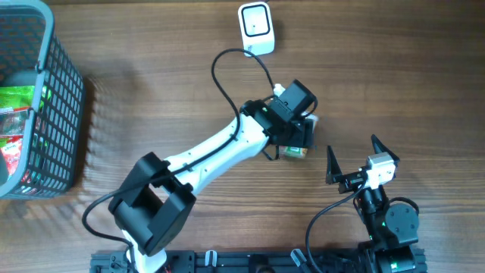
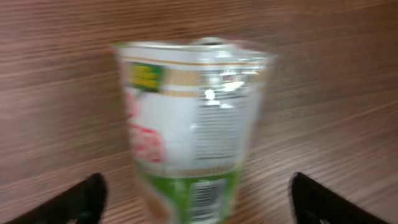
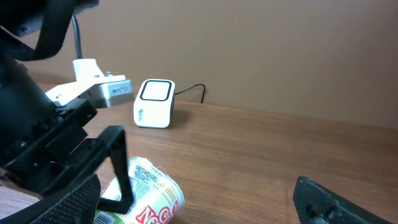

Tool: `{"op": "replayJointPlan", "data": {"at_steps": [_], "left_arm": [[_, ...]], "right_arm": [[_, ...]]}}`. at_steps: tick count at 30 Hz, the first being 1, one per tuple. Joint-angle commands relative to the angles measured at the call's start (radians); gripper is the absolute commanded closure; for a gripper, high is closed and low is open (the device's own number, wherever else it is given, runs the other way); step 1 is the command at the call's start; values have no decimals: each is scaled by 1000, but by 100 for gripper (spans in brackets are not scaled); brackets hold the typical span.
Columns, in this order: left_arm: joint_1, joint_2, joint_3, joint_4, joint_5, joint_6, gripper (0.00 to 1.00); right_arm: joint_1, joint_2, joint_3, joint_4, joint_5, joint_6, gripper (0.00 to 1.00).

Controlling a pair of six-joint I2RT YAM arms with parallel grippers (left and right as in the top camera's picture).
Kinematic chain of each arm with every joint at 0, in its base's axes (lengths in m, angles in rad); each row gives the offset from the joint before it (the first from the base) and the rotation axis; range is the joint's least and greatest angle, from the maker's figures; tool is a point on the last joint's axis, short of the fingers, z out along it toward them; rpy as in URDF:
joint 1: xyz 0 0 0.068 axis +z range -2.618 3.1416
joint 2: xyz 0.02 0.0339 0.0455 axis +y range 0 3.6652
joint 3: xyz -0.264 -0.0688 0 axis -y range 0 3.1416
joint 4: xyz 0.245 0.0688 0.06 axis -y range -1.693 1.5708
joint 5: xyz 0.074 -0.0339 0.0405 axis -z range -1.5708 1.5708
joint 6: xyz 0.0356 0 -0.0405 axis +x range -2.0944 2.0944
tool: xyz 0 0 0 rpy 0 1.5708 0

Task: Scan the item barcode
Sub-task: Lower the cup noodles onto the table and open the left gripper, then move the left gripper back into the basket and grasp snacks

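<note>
The left fingers (image 2: 81, 199) are spread wide over a wooden surface (image 1: 151, 91), and a cup noodle (image 2: 186, 124) lies on its side between them, touched by neither finger. The left wrist view is blurred, but a striped patch that looks like the barcode (image 2: 202, 198) shows on the cup's upper side, near the end closest to the wrist. The step in hand seems to be taking hold of the cup. To do it well, the fingers should close on the two bare flanks, around the middle of the body, so the thin wall is not crushed and the striped patch is left uncovered. Once the cup is lifted, that patch must be turned to face the scanner (image 1: 255, 29)

Around them, from the left: a grey basket (image 1: 68, 98) holding green and red packets sits far to the left of the left fingers, out of the way. The white scanner stands beyond the left fingers, well apart from the cup. A black cable (image 1: 214, 76) loops above the surface; it belongs to the left arm. To the right of the cup, near but apart, the right fingers (image 1: 331, 167) hang open and empty, beside the path rather than in it
</note>
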Motion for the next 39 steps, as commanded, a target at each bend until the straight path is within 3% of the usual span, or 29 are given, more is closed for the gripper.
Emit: {"op": "replayJointPlan", "data": {"at_steps": [1, 2, 8, 12, 16, 20, 24, 27, 31, 33, 35, 39], "left_arm": [[60, -7, -6, -63, -82, 9, 33], [75, -5, -6, -76, -81, 9, 38], [90, -3, -93, -53, -122, -18, 41], [86, 1, -199, 113, -43, -42, 42], [80, 5, -262, 241, 28, -56, 39], [80, 23, -262, 250, 35, -105, 39], [105, 6, -240, 229, -31, -85, 30], [227, -94, -40, -3, -66, 32, 23], [487, -176, 383, -421, -174, 115, 9], [646, -204, 531, -522, -182, 124, 0], [858, -244, 621, -567, -183, 171, 0], [1252, -290, 624, -579, -183, 298, 0]], "right_arm": [[-5, -4, -1, 3, 5, -2, 0], [-5, -5, -1, 3, 5, -2, 0], [-5, -5, -1, 3, 5, -2, 0], [-5, -4, -1, 2, 5, -2, 0], [-5, -5, -1, 3, 5, -2, 0], [-5, -4, -1, 3, 5, -2, 0], [-5, -4, -1, 3, 5, -2, 0], [-5, -5, -1, 3, 5, -2, 0], [-5, -4, -1, 3, 5, -2, 0], [-5, -4, -1, 2, 5, -2, 0], [-5, -4, -1, 2, 5, -2, 0], [-5, -5, -1, 3, 5, -2, 0]]}}
